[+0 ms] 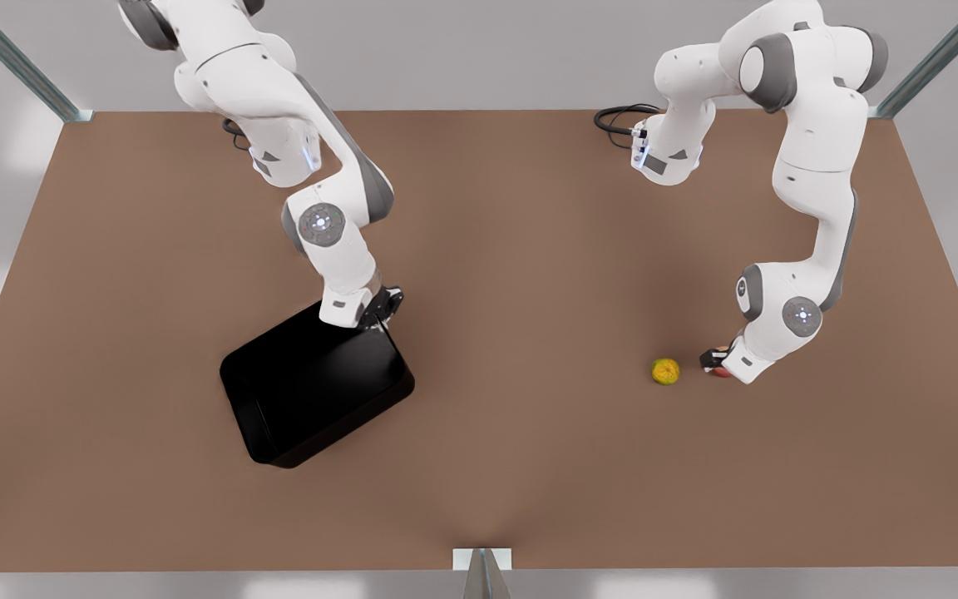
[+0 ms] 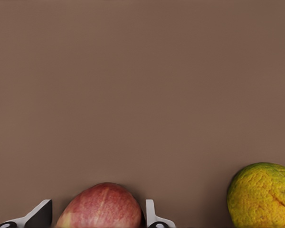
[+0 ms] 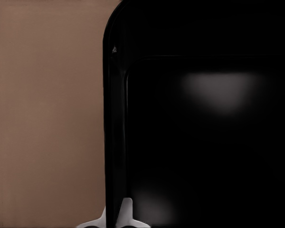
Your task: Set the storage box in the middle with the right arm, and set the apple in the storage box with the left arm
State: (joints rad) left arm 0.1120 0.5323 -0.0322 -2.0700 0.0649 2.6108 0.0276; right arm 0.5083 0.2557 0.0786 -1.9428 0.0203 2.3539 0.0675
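The black storage box (image 1: 313, 399) lies turned at an angle on the brown table, toward the front view's left. My right gripper (image 1: 379, 320) is at its far corner; in the right wrist view its fingers straddle the box's rim wall (image 3: 115, 142) and press on it, so the right gripper (image 3: 115, 219) is shut on it. On the front view's right, the red apple (image 2: 102, 206) rests on the table between the fingers of my left gripper (image 2: 95, 219), which is open, with a gap on one side. A sliver of apple (image 1: 722, 372) peeks out beside the left gripper (image 1: 716, 362).
A yellow-orange round fruit (image 1: 666, 371) sits on the table just beside the apple, toward the middle, and is also close by in the left wrist view (image 2: 262, 194). Bare brown tabletop (image 1: 529, 333) stretches between the box and the fruits. Metal frame posts stand at the table's corners.
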